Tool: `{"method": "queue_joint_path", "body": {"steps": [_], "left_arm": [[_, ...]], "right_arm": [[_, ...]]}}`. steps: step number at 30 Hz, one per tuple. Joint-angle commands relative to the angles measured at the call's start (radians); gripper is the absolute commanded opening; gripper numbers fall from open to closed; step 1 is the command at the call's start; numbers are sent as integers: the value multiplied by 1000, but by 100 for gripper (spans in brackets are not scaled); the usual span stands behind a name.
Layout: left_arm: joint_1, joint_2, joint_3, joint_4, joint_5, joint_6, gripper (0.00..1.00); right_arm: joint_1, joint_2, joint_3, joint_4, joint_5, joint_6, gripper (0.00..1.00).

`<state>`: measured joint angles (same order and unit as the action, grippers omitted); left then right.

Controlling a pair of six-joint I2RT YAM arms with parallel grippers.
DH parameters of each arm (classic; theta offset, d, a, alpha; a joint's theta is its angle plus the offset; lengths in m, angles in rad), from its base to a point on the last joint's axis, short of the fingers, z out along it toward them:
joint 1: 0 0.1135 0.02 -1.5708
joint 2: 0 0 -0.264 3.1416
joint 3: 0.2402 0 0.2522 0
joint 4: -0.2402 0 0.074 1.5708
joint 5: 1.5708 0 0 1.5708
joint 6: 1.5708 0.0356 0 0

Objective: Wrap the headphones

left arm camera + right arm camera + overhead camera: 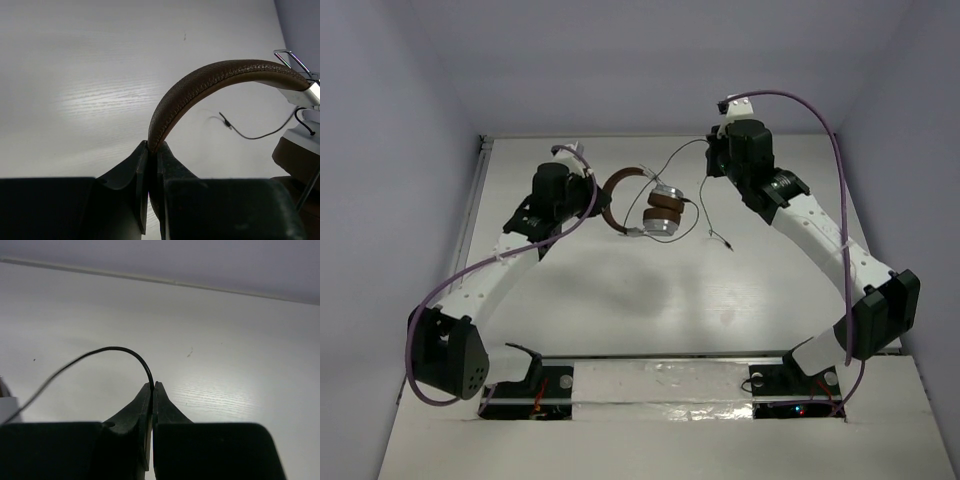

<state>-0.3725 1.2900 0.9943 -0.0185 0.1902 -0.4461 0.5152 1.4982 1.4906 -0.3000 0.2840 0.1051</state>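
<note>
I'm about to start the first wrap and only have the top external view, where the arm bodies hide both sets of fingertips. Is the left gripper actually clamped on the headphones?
Observer: Yes. The left wrist view shows the left gripper shut on the brown headband, which rises from between its fingertips and arches to the right.
Operator: And the right one, does it have the cord or just air?
Observer: It has the cord. In the right wrist view the right gripper is shut on the thin dark cord, which curves up out of the tips and runs off to the left.
</note>
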Motion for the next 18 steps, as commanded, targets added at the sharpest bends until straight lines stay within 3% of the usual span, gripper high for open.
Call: {"method": "queue_joint_path", "body": {"steps": [1, 6, 12, 14, 15, 18], "left_arm": [[32, -60, 90, 65, 103, -23, 0], [78, -58, 127, 81, 216, -49, 0], [101, -47, 147, 169, 357, -138, 0], [101, -47, 177, 166, 371, -144, 0], [101, -47, 190, 160, 373, -146, 0], [101, -38, 233, 134, 371, -147, 0]], "right_arm": [[-18, -24, -56, 130, -77, 62, 0], [-53, -68, -154, 228, -190, 143, 0], [-53, -110, -377, 514, -596, 223, 2], [-53, -81, -421, 586, -637, 243, 9], [-53, -67, -435, 617, -657, 252, 21], [-53, -1, -464, 723, -747, 298, 41]]}}
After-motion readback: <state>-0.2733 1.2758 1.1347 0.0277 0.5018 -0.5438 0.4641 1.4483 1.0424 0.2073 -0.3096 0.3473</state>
